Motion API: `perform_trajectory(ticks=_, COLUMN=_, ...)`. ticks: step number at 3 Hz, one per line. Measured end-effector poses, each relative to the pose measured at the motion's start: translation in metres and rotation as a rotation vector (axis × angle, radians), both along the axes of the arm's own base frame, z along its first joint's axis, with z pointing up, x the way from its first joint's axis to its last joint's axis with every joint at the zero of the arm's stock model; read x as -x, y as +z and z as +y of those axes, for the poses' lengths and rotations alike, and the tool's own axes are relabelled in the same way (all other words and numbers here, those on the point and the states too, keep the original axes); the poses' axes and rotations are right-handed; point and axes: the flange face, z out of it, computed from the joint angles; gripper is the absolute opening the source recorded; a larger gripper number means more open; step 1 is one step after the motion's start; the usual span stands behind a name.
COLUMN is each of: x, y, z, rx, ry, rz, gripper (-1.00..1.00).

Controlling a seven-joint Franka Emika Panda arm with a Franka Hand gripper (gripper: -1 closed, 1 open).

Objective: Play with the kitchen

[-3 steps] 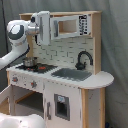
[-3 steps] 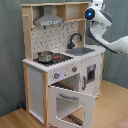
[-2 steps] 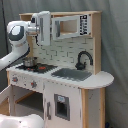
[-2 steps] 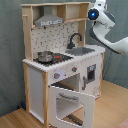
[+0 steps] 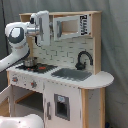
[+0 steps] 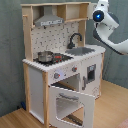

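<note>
White-painted panels with light-wood edges make up the kitchen (image 5: pixel 65 85) (image 6: pixel 62 60), a toy play unit standing on a wooden floor (image 6: pixel 112 107) against a grey backdrop (image 6: pixel 10 50); it lies below and beside the tool in both exterior views.

Parts, working outward from the worktop:
- Stovetop (image 6: pixel 55 58) carrying a metal pot (image 5: pixel 29 62) (image 6: pixel 45 56), below the tool in the first exterior view.
- Grey sink (image 5: pixel 72 74) (image 6: pixel 82 50) set in the counter (image 5: pixel 97 80), with a black curved faucet (image 5: pixel 84 59) (image 6: pixel 74 39) behind it.
- Knobs (image 6: pixel 56 76) on the front panel under the stovetop.
- Oven door (image 6: pixel 70 102), hinged at its left side and swung open outward in the second exterior view.
- Cupboard door with a small dark dispenser panel (image 5: pixel 61 106) (image 6: pixel 91 72) under the sink.
- Back wall: brick-patterned in the first exterior view, pegboard-like with dots (image 6: pixel 55 35) in the second exterior view.
- Hood (image 6: pixel 49 20) over the stovetop and top shelf (image 6: pixel 70 11) with open compartments.

White robot arm (image 5: pixel 17 42) (image 6: pixel 107 30): in the first exterior view it reaches up from the first exterior view's left, its end block raised at top-shelf height above the pot. In the second exterior view it stands at the second exterior view's right, its upper joint beside the top shelf's end.

Tool (image 5: pixel 44 26): level with the upper cabinet, in front of its left part in the first exterior view; whether it is released or clenched, I cannot tell.
</note>
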Motion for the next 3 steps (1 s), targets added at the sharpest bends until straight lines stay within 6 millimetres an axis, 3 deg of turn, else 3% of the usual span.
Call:
perform_trajectory(ticks=1, x=0.0, y=0.0, z=0.001, rx=0.001, ry=0.003, rz=-0.001, gripper=1.0)
perform_trajectory(ticks=2, x=0.001, y=0.0, z=0.004, rx=0.005, ry=0.012, rz=-0.002, gripper=1.0)
perform_trajectory(ticks=3, x=0.013, y=-0.005, z=0.051, rx=0.078, ry=0.143, rz=-0.013, gripper=1.0)
